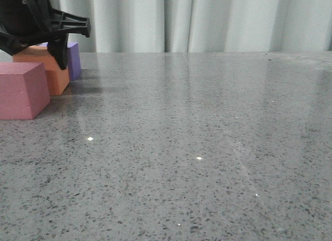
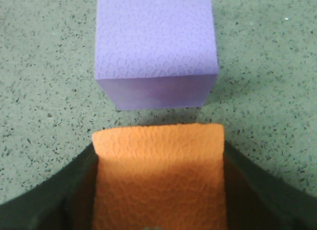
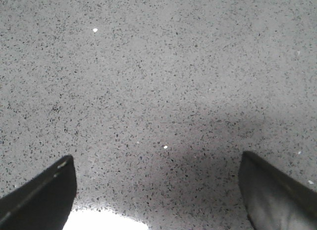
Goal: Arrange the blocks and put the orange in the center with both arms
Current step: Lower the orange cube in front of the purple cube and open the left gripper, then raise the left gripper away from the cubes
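Seen at the far left of the grey speckled table (image 1: 197, 147): three matte foam cubes in a close row running away from the camera. Nearest, the pink-red cube (image 1: 21, 90), cut off by the front view's left edge. Just behind it, the orange cube (image 1: 49, 69), plain, with a fine pebbled skin in the left wrist view (image 2: 158, 180) and a shadow band across its top face. Furthest back, the purple cube (image 1: 74, 59), same pebbled texture (image 2: 156, 46), set just beyond the orange with a narrow strip of table between them in the left wrist view. Whether orange and pink-red touched: could not tell from the front view.

Left gripper (image 1: 36, 43) lowered over the orange cube, black body hanging above it, one dark finger (image 1: 62, 54) down along the cube's right side. In the left wrist view, dark fingers (image 2: 64, 190) pressed flat against both side faces of the orange cube, clamped on it (image 2: 158, 200). Cube resting on the table.

Right gripper (image 3: 158, 200) held above bare table, well apart from the cubes, fingers (image 3: 39, 195) spread wide with nothing between them.
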Available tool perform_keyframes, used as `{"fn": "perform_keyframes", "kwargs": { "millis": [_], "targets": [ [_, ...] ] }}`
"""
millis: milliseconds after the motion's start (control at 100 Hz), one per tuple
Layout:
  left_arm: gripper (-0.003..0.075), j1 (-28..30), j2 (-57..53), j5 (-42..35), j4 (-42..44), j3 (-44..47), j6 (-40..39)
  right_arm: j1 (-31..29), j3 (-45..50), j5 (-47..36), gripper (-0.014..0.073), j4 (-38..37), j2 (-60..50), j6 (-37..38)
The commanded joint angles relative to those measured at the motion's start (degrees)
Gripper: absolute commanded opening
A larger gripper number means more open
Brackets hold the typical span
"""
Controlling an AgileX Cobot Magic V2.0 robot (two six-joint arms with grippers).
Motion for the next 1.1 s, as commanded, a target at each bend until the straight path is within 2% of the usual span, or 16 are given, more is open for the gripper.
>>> {"fn": "perform_keyframes", "kwargs": {
  "millis": [0, 90, 160, 490, 860, 1090],
  "targets": [
    [0.0426, 0.17, -1.78, -3.42, 0.96, -1.52, 0.02, 0.07, -1.31, -2.82, 0.0654, -0.23, -0.21, -0.57],
    [0.0583, 0.17, -1.78, -4.03, 0.84, -1.52, 0.02, 0.07, -1.31, -2.82, 0.0654, -0.23, -0.21, -0.57],
    [0.0627, 0.17, -1.78, -3.92, 0.84, -1.52, 0.02, 0.07, -1.31, -2.82, 0.0654, -0.23, -0.21, -0.57],
    [0.0624, 0.17, -4.91, -2.3, 0.84, -1.63, 1.7, 0.07, -1.31, -2.99, 0.0654, -0.28, -0.21, -0.57],
    [0.0621, 0.17, -16.37, 0.53, -3.78, -1.63, 5.34, 0.07, -1.31, -3.04, 0.0654, -0.28, -0.21, -0.57],
    [0.062, 0.61, -24.41, 1.5, -3.67, -1.63, 13.06, 0.07, -1.31, -3.25, 0.0654, -0.28, -0.21, -0.57]
  ]
}}
